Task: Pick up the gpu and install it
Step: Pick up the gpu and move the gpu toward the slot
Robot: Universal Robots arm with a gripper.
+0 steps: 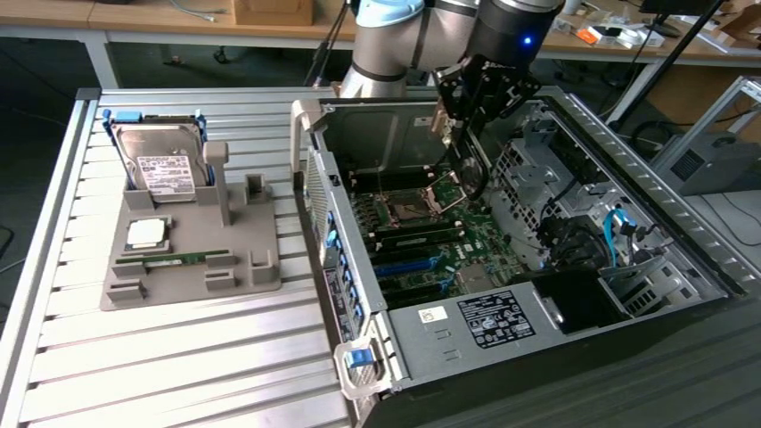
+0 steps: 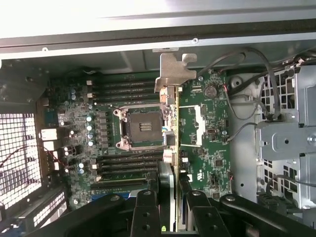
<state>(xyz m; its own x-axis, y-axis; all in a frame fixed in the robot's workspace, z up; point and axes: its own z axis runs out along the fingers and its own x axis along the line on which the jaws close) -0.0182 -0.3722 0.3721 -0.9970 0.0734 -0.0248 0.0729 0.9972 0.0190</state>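
My gripper (image 1: pixel 478 89) hangs over the open computer case (image 1: pixel 356 267), shut on the gpu (image 1: pixel 454 143). The card hangs edge-on below the fingers, its lower end just above the motherboard (image 1: pixel 476 236). In the wrist view the gpu (image 2: pixel 171 148) is a thin edge running away from the gripper (image 2: pixel 171 210). Its silver end bracket (image 2: pixel 174 69) is at the far end, near the case wall. One black finger (image 2: pixel 145 212) presses on each side of the card. The card sits over the board between the CPU socket (image 2: pixel 140 126) and the green area (image 2: pixel 210 138) beside it.
A grey holder (image 1: pixel 191 276) on the slatted table, at the exterior view's left, carries a silver hard drive (image 1: pixel 160 165), a CPU chip (image 1: pixel 146 234) and a green memory stick (image 1: pixel 178 259). Drive cages and cables (image 1: pixel 594 232) fill the case's right side. The power supply (image 1: pixel 500 321) lies at its front.
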